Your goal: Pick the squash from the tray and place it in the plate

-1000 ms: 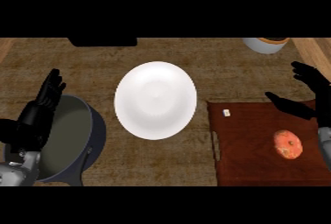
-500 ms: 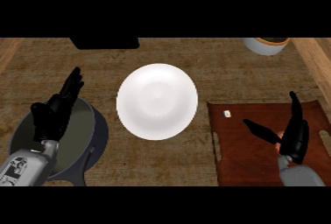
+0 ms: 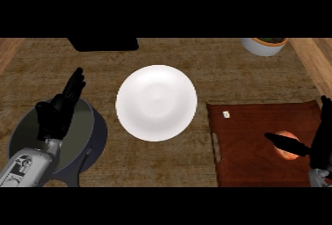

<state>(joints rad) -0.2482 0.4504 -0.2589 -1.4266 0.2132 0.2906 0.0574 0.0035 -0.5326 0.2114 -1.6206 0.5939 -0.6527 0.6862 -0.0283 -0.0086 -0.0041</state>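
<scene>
Desk: brown, mottled desk (image 3: 97, 66) filling pretty much the whole head view, with lighter wood strips running down both sides.
Plate: white plate (image 3: 156, 103) sitting bare in the middle of the desk, between the pan and the tray.
Tray: dark reddish-brown tray (image 3: 250, 149) on the right side, just right of the plate, not touching it. There's a tiny pale tag (image 3: 225, 114) near its upper left corner.
Squash: orange squash (image 3: 285, 147) lying on the tray toward its right edge, partly hidden behind the thumb of the right hand.
Right hand: right hand (image 3: 319, 145) comes in at the lower right, fingers straight and spread apart from the thumb, the thumb across the squash and the fingers off to its right. Can't tell if it's actually touching it, but it's not closed around it.
Left hand: left hand (image 3: 59, 110) is over at the left, fingers straight and pointing up, holding nothing, hovering over the pan.
Pan: dark grey pan (image 3: 88, 132) at lower left, partly covered by the left hand and forearm.
Back edge: a black box (image 3: 103, 44) at upper left and a white pot (image 3: 262, 46) at upper right.
</scene>
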